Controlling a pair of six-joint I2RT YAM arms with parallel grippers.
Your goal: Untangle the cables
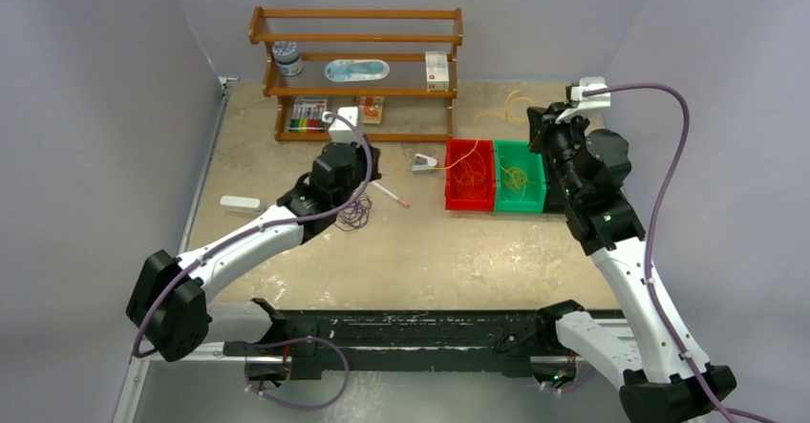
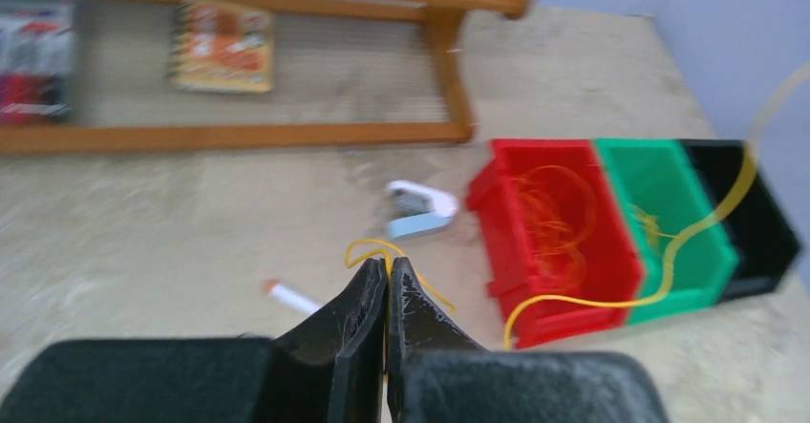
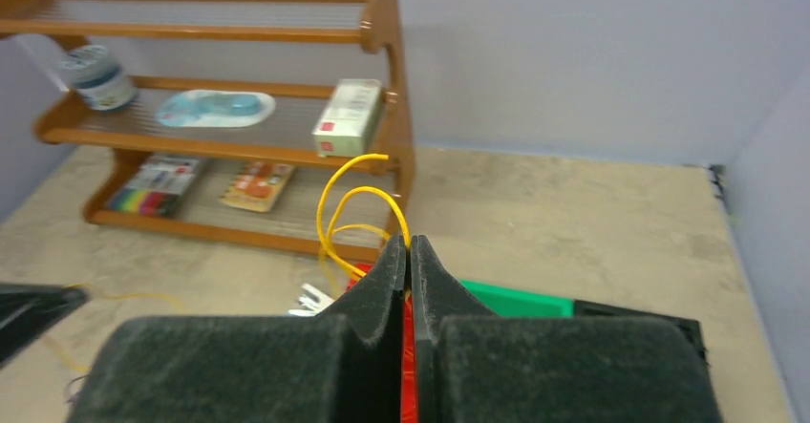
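Two sets of jaws are each clamped shut on yellow cable point(image 2: 573, 299), the right held high near the green bin point(image 1: 519, 205), probably to draw it clear of the dark coil point(image 1: 355, 215) lying on the surface point(image 1: 458, 261) under the left arm point(image 1: 258, 237).

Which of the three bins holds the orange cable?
The red bin, leftmost in the row. The green bin next to it holds yellow cable; the black bin shows none.

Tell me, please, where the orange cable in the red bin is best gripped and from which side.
Probably from above, since the red bin has walls blocking a sideways approach. Pinch the orange cable where its loops bunch mid-bin, squeezing across the strands.
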